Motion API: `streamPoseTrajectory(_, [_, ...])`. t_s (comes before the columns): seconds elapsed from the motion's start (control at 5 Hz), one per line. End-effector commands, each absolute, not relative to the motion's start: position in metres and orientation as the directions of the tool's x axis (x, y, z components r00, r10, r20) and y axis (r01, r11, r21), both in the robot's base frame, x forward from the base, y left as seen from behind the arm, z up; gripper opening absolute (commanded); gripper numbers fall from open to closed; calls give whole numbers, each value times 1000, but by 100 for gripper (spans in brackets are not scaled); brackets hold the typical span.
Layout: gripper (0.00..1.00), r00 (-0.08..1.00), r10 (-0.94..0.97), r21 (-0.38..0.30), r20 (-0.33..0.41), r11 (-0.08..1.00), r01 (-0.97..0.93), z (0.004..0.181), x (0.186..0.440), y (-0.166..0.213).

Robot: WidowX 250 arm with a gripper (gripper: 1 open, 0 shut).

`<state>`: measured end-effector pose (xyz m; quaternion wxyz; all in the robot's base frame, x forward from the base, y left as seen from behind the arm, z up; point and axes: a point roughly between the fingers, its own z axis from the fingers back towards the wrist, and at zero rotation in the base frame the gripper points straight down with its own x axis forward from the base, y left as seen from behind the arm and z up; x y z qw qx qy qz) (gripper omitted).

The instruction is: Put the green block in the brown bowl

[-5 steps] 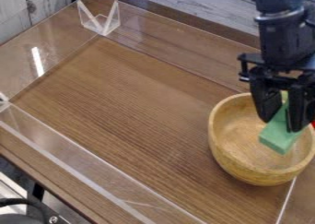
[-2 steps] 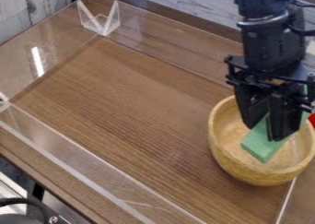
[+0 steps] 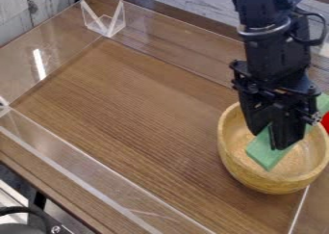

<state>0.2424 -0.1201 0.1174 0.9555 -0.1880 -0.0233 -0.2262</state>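
Observation:
The brown bowl (image 3: pixel 245 169) is a big light wooden bowl at the lower right of the table. The green block (image 3: pixel 264 153) hangs tilted inside the bowl's opening, its lower end near the bowl's floor. My black gripper (image 3: pixel 279 137) reaches down from above and is shut on the green block's middle. Whether the block touches the bowl's bottom I cannot tell.
A red item (image 3: pixel 324 114) peeks out at the right edge behind the arm. Clear acrylic walls (image 3: pixel 58 156) border the wooden table (image 3: pixel 129 93) on the left and front. A clear plastic bracket (image 3: pixel 102 19) stands at the back left.
The gripper has shifted left and slightly down with the green block, and the block now hangs lower inside the bowl.

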Motion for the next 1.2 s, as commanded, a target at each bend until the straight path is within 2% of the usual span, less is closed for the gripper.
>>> streamPoseTrajectory(0.0, [100, 889, -417, -331, 189, 825, 457, 136, 245, -114])
streamPoseTrajectory(0.4, [100, 901, -393, -318, 184, 844, 433, 146, 247, -106])
streamPoseTrajectory(0.8, [100, 925, -298, -260, 235, 898, 355, 181, 261, -71])
streamPoseTrajectory(1.0, [100, 932, -261, -220, 253, 922, 318, 187, 271, -48])
